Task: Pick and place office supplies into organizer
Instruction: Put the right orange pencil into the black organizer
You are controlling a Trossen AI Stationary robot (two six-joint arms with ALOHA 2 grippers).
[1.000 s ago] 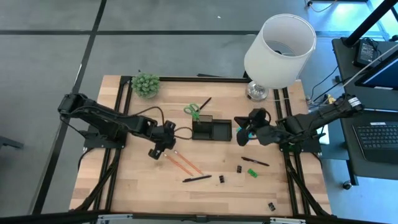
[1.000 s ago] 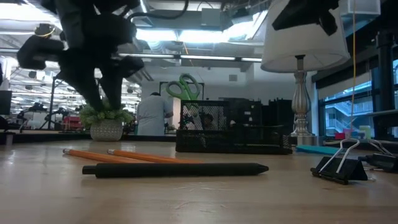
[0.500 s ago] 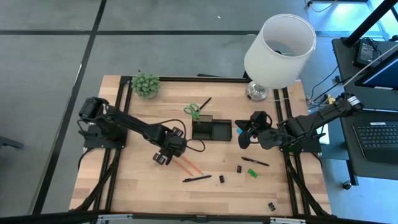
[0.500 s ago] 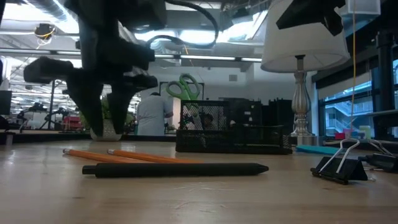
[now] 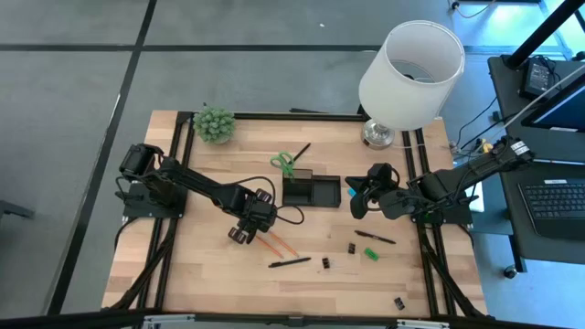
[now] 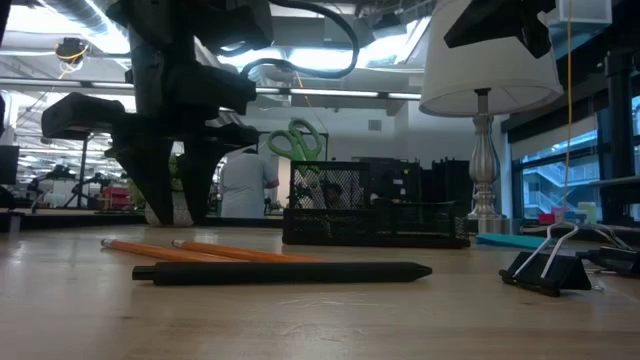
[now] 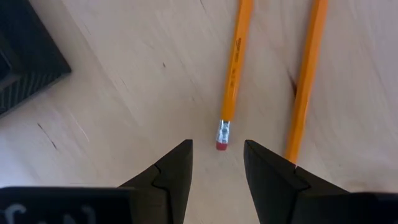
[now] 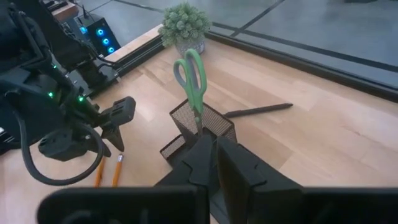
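Two orange pencils (image 5: 274, 242) lie side by side on the wooden table, eraser ends toward the left arm. My left gripper (image 7: 217, 163) points down, open, just short of one pencil's eraser end (image 7: 222, 143), which lies in line with the gap; the other pencil (image 7: 306, 81) lies beside it. Green-handled scissors (image 8: 189, 78) stand blades-down in the black mesh organizer (image 5: 311, 191). To the right of the organizer, above the table, my right gripper (image 5: 358, 203) is shut on nothing. A black pen (image 5: 289, 262) lies near the pencils.
Another pen (image 5: 375, 237), a small green piece (image 5: 370, 253) and black clips (image 5: 325, 263) (image 5: 399, 302) lie near the front right. A third pen (image 5: 302, 151) lies behind the organizer. A lamp (image 5: 409, 78) stands at the back right, a potted plant (image 5: 214, 124) at the back left.
My left gripper has moved toward the table's right and near edge and sunk lower, coming down over the pencils' eraser ends, its fingers still open. The pencils have not moved.
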